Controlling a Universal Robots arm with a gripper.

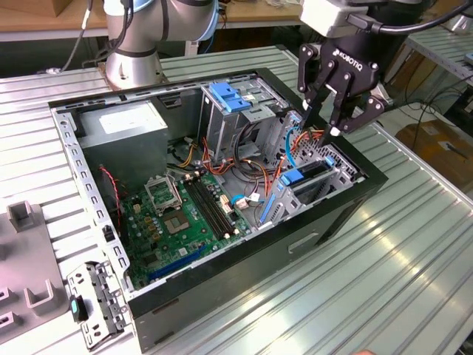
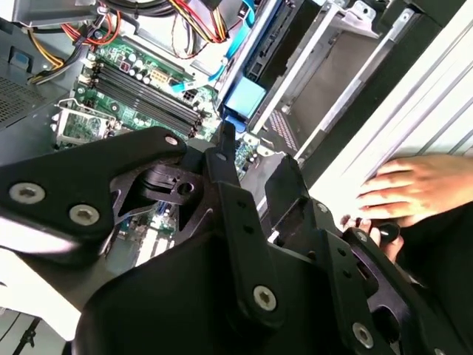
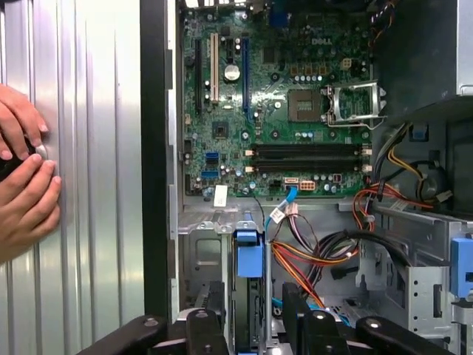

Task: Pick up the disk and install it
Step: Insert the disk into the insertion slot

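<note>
The hand (image 1: 320,127) hangs over the drive bay at the corner of the open computer case (image 1: 336,222) on the exterior view's right. Its fingers are spread moderately wide, with nothing between them. The disk (image 1: 304,176) is not in its grasp. It stands on edge in the metal bay just below the fingertips, its blue end piece facing up, and the hand is clear of it. In the first wrist view that blue end piece (image 3: 249,255) lies in line with the gap between the two dark fingers.

The case lies on its side on a ribbed metal surface (image 1: 421,244). The green motherboard (image 1: 181,214) is exposed, and a grey box with a white sticker (image 1: 122,126) sits in the far corner. Between that box and the hand stands a metal drive cage with a blue handle (image 1: 229,100). Orange, red and blue cables (image 1: 284,151) run from the middle of the case toward the bay.

Outside the case's black wall a person's hands (image 3: 26,185) rest on the surface, close together – the second wrist view catches them too (image 2: 403,188), beyond the hand's linkage.
</note>
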